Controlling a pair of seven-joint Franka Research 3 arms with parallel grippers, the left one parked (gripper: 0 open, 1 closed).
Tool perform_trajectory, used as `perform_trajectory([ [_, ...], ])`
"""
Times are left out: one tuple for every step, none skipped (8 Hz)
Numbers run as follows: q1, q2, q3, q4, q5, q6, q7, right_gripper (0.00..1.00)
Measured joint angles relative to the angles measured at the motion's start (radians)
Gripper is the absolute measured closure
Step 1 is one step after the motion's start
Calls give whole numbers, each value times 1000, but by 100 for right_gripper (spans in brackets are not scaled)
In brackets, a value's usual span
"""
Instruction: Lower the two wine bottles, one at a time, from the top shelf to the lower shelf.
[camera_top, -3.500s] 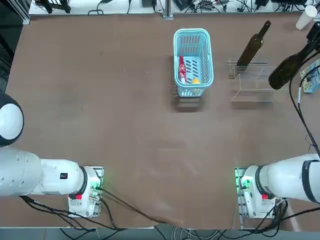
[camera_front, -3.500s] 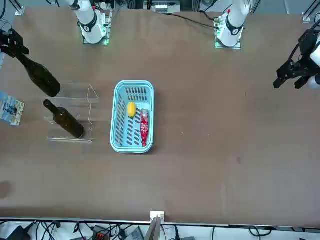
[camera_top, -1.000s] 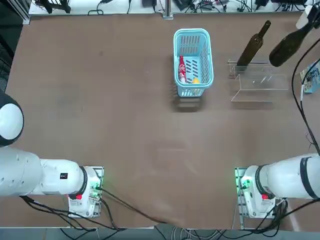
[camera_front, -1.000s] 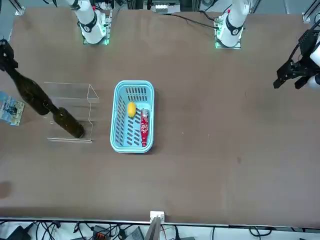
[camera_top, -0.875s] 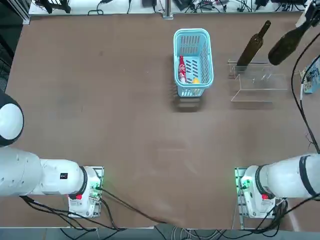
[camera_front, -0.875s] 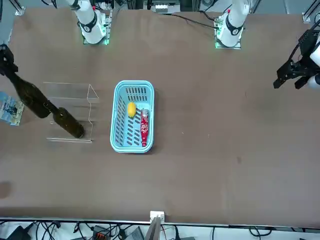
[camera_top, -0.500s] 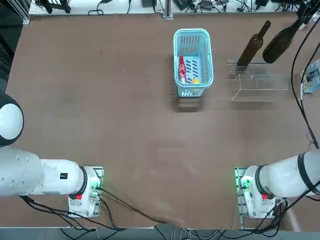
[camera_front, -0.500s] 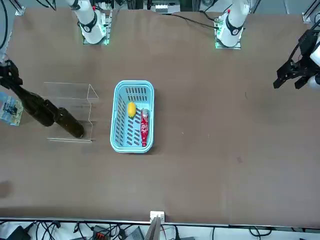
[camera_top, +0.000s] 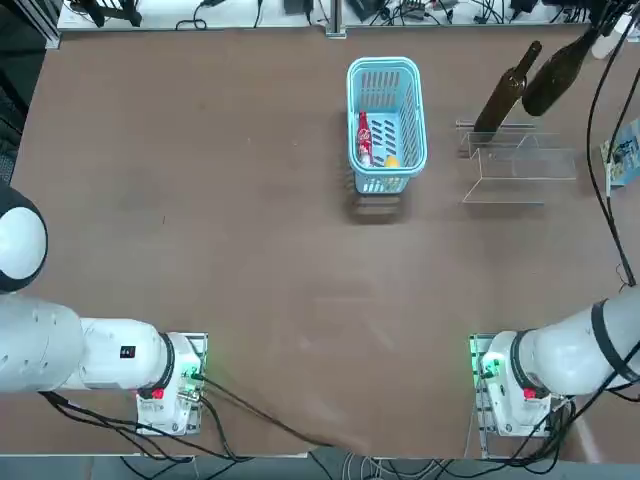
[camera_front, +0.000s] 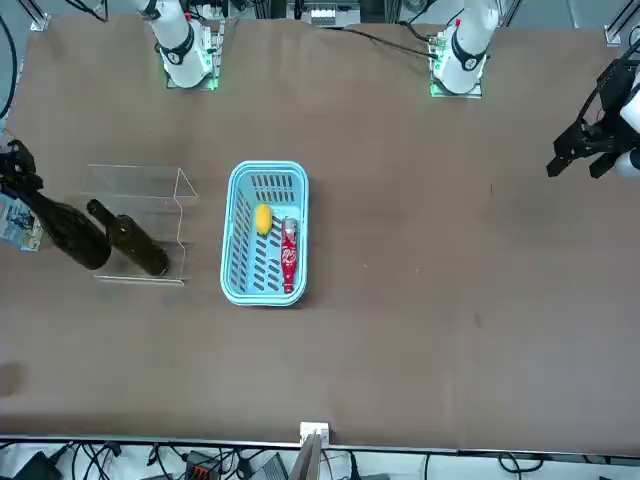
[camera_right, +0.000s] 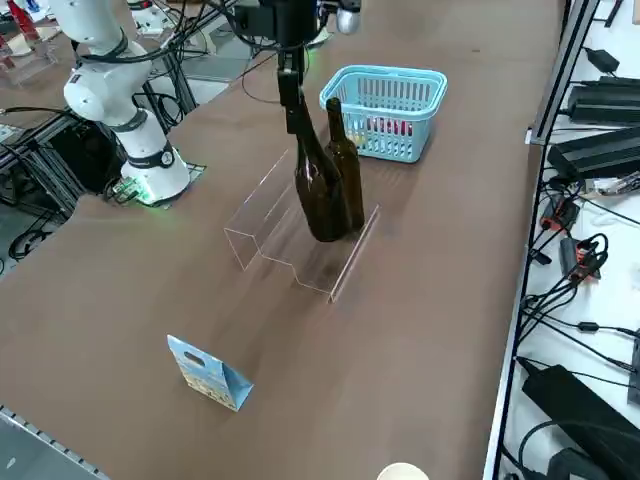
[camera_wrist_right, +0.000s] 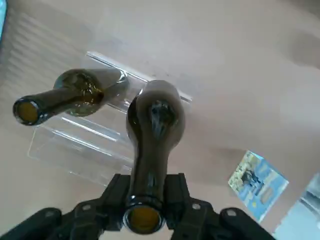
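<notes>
**Held bottle close to its neighbour**

The held bottle (camera_right: 318, 190) hangs upright over the clear stand (camera_right: 262, 232) — neck up, base down, long axis vertical — with the right gripper's (camera_wrist_right: 145, 200) fingers pinching its neck. It hangs just beside the second bottle (camera_right: 345, 170), standing on the stand; a sideways swing could knock that one over onto the worktop (camera_right: 420, 300).

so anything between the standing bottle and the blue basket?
No. In the top view only bare table separates the standing bottle from the blue basket.
</notes>
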Motion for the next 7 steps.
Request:
perform_trajectory([
  [-4,35,-24,15,33,5,-39,61],
  [-9,67,-38,25,48,18,-67,61],
  [-13,89,-44,31,52,33,-79,61],
  [-15,103,-45,35,54,44,-84,61],
  [-17,111,-46,36,55,50,-85,61],
  [-19,119,-52,38,65,51,-86,61],
  [-20,130,-62,38,82,51,-89,61],
])
